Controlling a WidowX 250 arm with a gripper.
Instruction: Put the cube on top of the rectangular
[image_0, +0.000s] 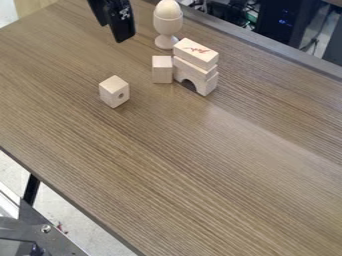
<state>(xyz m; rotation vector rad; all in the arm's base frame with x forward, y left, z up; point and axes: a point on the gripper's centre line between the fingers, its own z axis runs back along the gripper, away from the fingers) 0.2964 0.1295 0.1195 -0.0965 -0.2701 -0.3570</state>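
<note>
On the tabletop (180, 165), cube (114, 92) lies apart from 3-block stack (196, 67); pincer (117, 29): open. Risk: off-centre release could topple cube or stack.

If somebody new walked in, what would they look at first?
Probably the little stack of wooden blocks, with an arch at its bottom and a red mark on its top block. Behind it stands a wooden egg in an egg cup. Nearer the front, a cube with a round dark hole sits alone.
</note>
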